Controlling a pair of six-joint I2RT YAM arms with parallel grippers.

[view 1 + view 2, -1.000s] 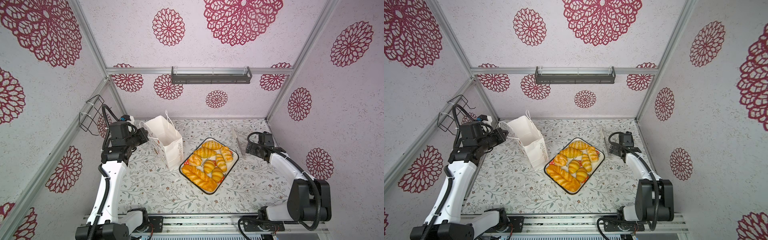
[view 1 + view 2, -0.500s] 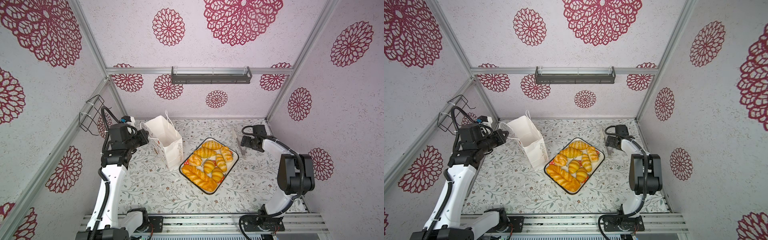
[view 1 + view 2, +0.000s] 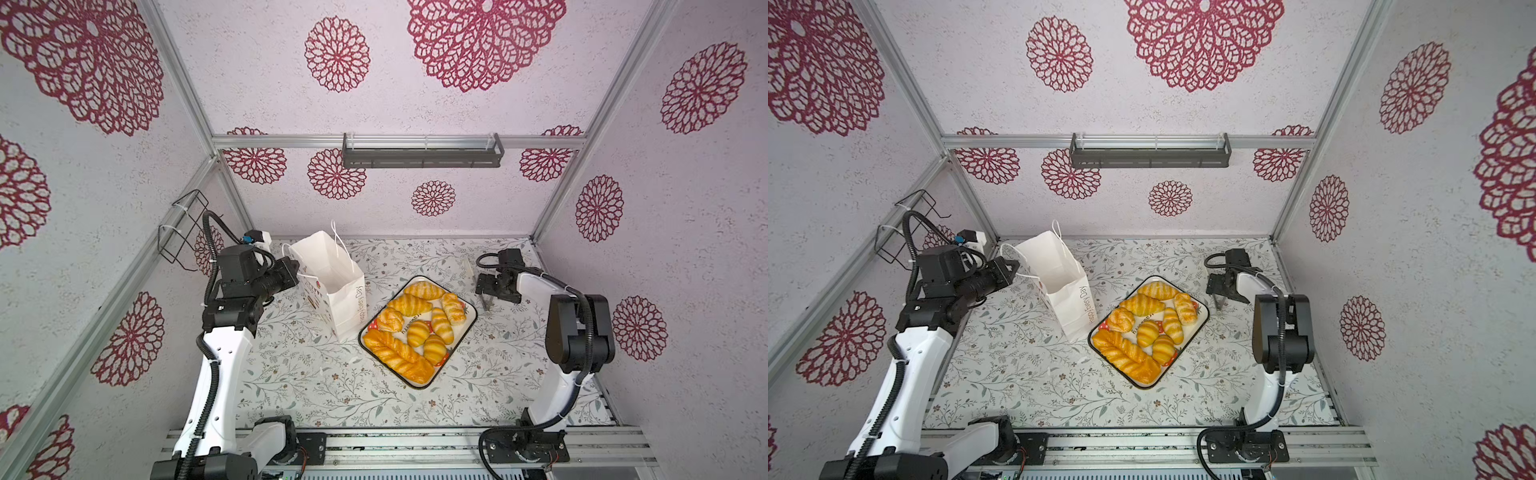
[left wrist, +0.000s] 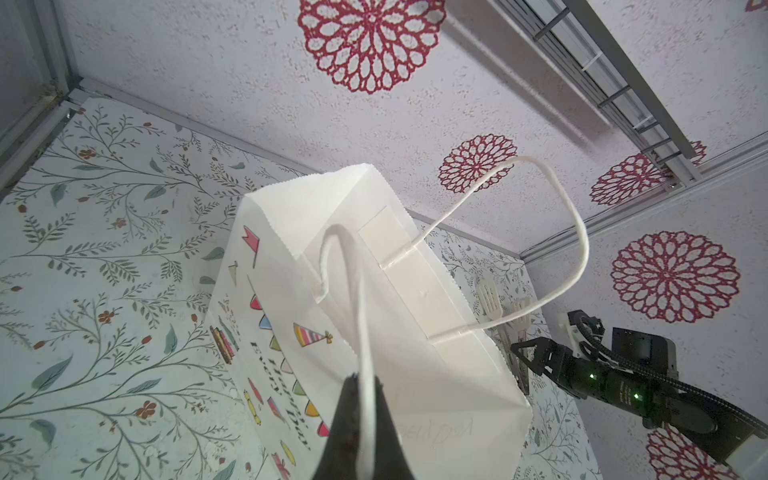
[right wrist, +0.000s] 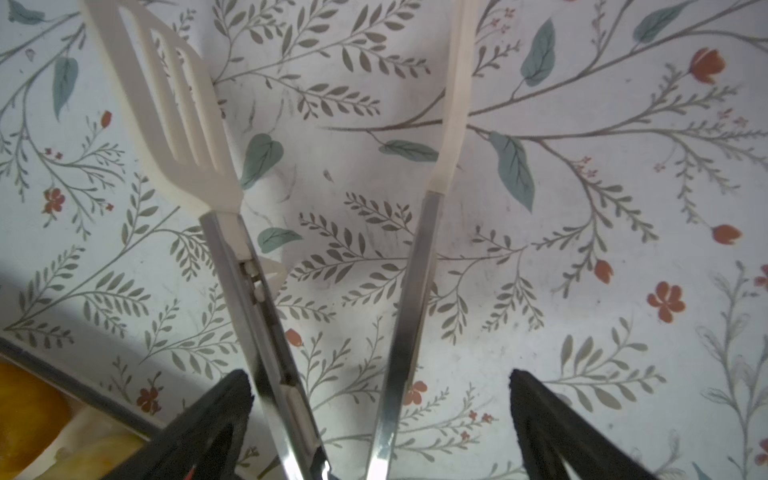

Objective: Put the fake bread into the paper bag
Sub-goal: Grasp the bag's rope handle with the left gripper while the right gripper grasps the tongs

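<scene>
The white paper bag point(image 3: 347, 301) point(image 3: 1069, 293) point(image 4: 419, 374) stands open at the back left of the table. My left gripper point(image 3: 296, 266) point(image 3: 1016, 266) point(image 4: 365, 380) is shut on one of its cord handles point(image 4: 360, 311), beside the bag's rim. Several pieces of golden fake bread point(image 3: 415, 328) point(image 3: 1146, 328) lie on a tray point(image 3: 473, 321) point(image 3: 1205, 319) to the right of the bag. My right gripper point(image 3: 486, 291) point(image 3: 1219, 289) point(image 5: 378, 376) is open just past the tray's far right corner. Its jaws stand on either side of metal tongs point(image 5: 257, 291) without touching them.
The tongs point(image 4: 488, 295) have white plastic ends and lie on the floral table, splayed open. A corner of the tray point(image 5: 95, 436) with a piece of bread point(image 5: 20, 415) shows beside the right gripper. A grey shelf point(image 3: 422, 156) hangs on the back wall.
The right arm's elbow has swung up and its gripper has shifted a little left over the tongs. The left gripper still holds the bag handle in the same place.
</scene>
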